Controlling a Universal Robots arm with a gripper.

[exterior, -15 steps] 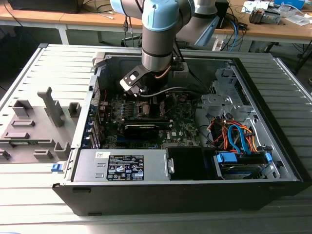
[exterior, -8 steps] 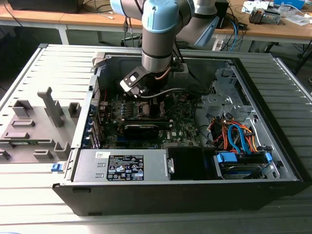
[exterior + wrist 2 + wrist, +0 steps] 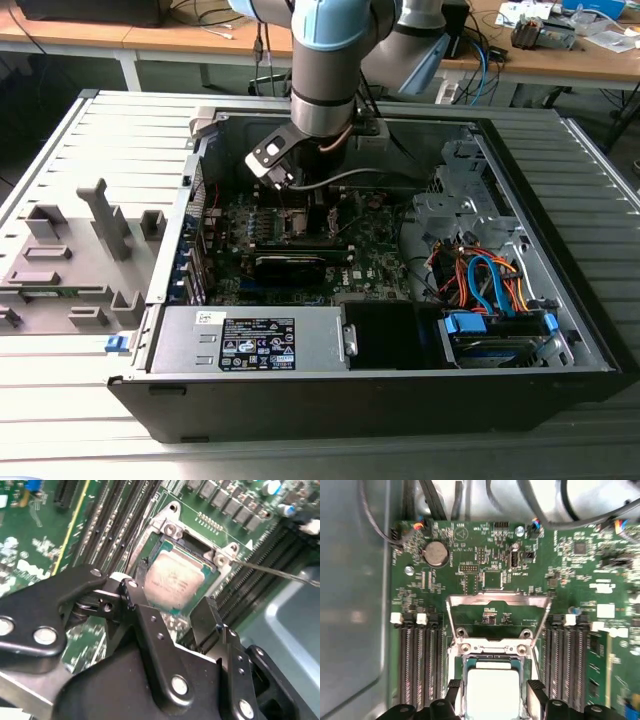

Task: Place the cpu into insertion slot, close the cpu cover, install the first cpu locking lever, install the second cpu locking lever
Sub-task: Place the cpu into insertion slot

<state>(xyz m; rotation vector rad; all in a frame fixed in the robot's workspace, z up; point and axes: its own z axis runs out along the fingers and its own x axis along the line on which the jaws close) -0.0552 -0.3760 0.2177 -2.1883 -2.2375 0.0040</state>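
Note:
The cpu [image 3: 492, 697], a pale silver square, lies flat in the insertion slot [image 3: 150, 560] on the green motherboard, also in the second wrist view as the cpu [image 3: 172, 582]. My gripper [image 3: 494, 686] hangs just above it, open, with one black finger [image 3: 454, 689] on each side and a small gap to the chip's edges. The cpu cover [image 3: 495, 599], a thin metal frame, is swung back and lies open beyond the socket's hinge. A thin wire locking lever [image 3: 280, 572] stands free beside the socket. In the exterior view the arm's wrist [image 3: 320, 110] reaches down into the case over the socket.
The open computer case [image 3: 560, 330] lies on a grey slatted table. Black memory slots [image 3: 420, 665] flank the socket on both sides. A long black card [image 3: 290, 265], a power supply [image 3: 250, 340] and a drive cage with orange and blue cables [image 3: 490, 285] fill the case. A grey fixture [image 3: 70, 260] sits at the exterior view's left.

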